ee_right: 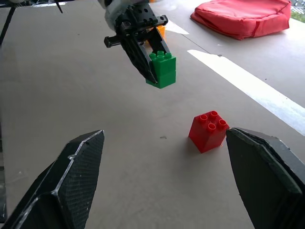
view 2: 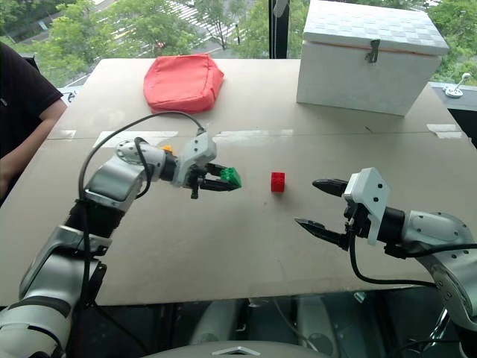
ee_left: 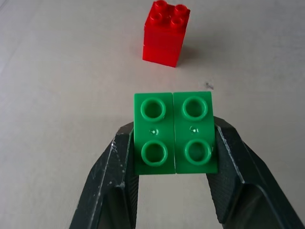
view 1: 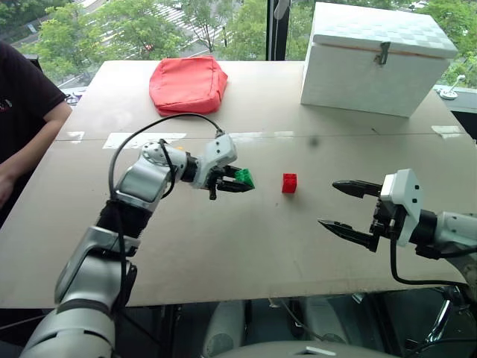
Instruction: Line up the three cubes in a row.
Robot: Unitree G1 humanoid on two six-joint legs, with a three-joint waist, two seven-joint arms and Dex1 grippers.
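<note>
My left gripper (view 1: pixel 242 183) is shut on the green cube (view 1: pixel 244 177) and holds it just above the table, studs facing up toward the wrist camera. In the left wrist view its fingers (ee_left: pixel 119 167) press on both sides of the green cube (ee_left: pixel 174 131). The red cube (view 1: pixel 289 183) stands upright on the table a short way to the right of the green one. A bit of the yellow cube (ee_right: pixel 161 31) peeks out behind my left gripper, mostly hidden. My right gripper (view 1: pixel 328 203) hovers open and empty to the right of the red cube (ee_right: pixel 208 131).
A red cushion (view 1: pixel 188 83) lies at the back left and a white box (view 1: pixel 376 60) stands at the back right. A person's arm (view 1: pixel 26 127) rests at the table's left edge. White tape strips (view 1: pixel 141 139) run across the table's (view 1: pixel 223 253) middle.
</note>
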